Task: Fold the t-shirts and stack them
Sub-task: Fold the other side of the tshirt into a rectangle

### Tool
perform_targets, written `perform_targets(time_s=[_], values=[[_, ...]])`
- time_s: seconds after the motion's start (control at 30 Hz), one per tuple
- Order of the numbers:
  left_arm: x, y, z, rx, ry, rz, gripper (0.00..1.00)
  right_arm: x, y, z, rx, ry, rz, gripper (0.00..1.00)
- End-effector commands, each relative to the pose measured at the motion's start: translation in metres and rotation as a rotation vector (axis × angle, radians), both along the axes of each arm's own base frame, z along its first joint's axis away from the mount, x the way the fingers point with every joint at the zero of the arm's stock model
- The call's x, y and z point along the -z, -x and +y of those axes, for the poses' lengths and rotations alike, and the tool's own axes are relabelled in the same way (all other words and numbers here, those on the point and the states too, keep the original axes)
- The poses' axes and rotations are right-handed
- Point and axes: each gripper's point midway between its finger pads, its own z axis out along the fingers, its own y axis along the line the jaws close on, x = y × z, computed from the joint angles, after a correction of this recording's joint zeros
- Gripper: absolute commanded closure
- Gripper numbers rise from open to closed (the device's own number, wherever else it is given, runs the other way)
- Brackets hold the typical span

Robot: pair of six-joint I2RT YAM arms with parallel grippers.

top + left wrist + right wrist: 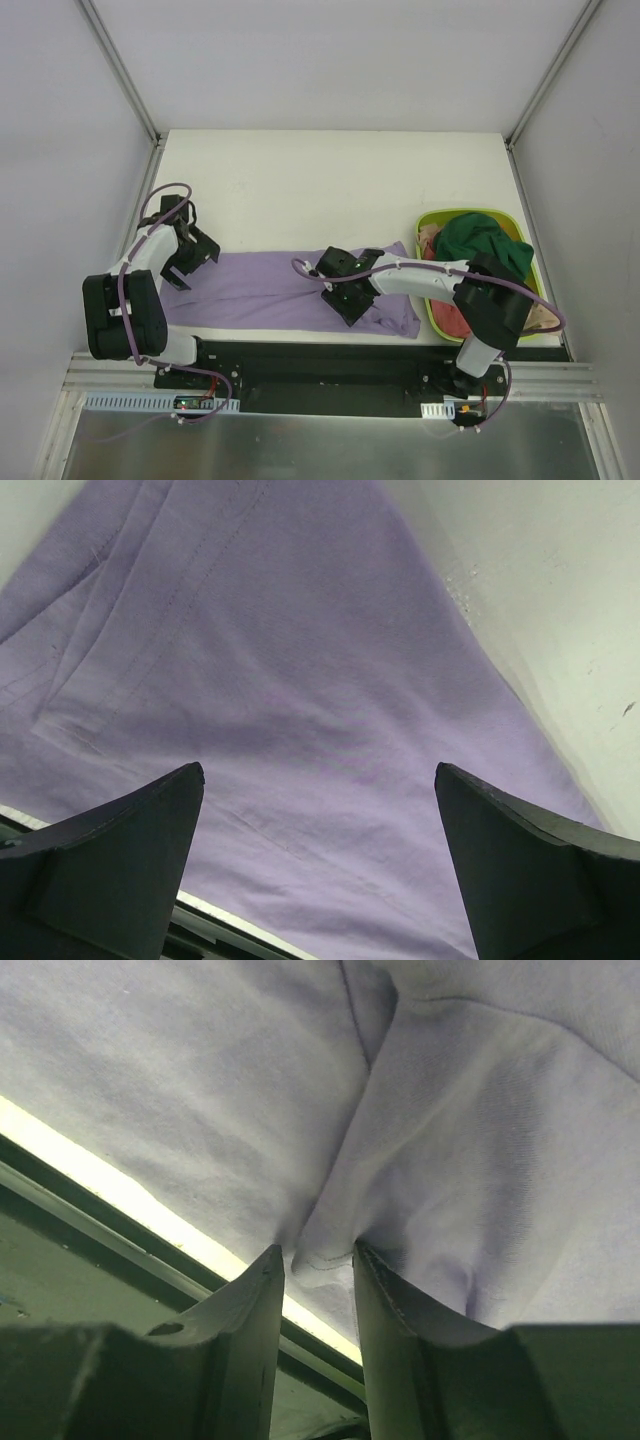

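Presently, on the white tabletop [330, 175]:
– Lavender t-shirt [260, 290]: one, laid flat in a long band along the near edge, running from the near-left corner to past the middle; its near hem lies at the edge itself
– Left gripper [190, 263]: over the shirt's left end, jaws wide apart with nothing between them; the left wrist view shows plain lavender cloth filling the gap below, and whether the fingertips touch it cannot be told
– Right gripper [337, 290]: at the shirt's near hem, right of the middle; jaws drawn close and still closing on a fold of the lavender hem, with creases running into the narrow gap between the fingers [250, 1310]
– Lime-green basket [470, 212]: at the right edge, just beside the shirt's right end
– Dark green t-shirt [485, 245]: bunched on top in the basket
– Red-pink t-shirt [447, 320]: crumpled under it, showing at the basket's near and left sides
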Motion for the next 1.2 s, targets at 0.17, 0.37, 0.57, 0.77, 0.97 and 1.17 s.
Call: perform_targets(time_s=[0.17,0.37,0.57,0.77,0.97,1.17], values=[[0.0,-0.003,-0.001,0.019,-0.001,0.007,0.01,-0.027,-0.008,0.01,0.04,-0.039,-0.06,0.74],[0.001,-0.003,-0.001,0.019,-0.002,0.012,0.01,-0.042,-0.009,0.015,0.051,-0.062,-0.062,0.89],[0.0,-0.009,-0.002,0.026,0.009,0.009,0.01,-0.051,-0.004,0.03,0.082,-0.128,-0.015,0.99],[-0.001,-0.01,-0.002,0.028,0.011,0.006,0.01,-0.051,-0.002,0.05,0.123,-0.192,0.023,0.96],[-0.001,-0.009,-0.003,0.034,0.013,0.006,0.01,-0.047,-0.003,0.051,0.112,-0.169,0.024,0.58],[-0.01,-0.017,-0.016,0.042,0.085,-0.037,0.01,-0.077,-0.019,0.042,0.13,-0.213,-0.1,0.15]])
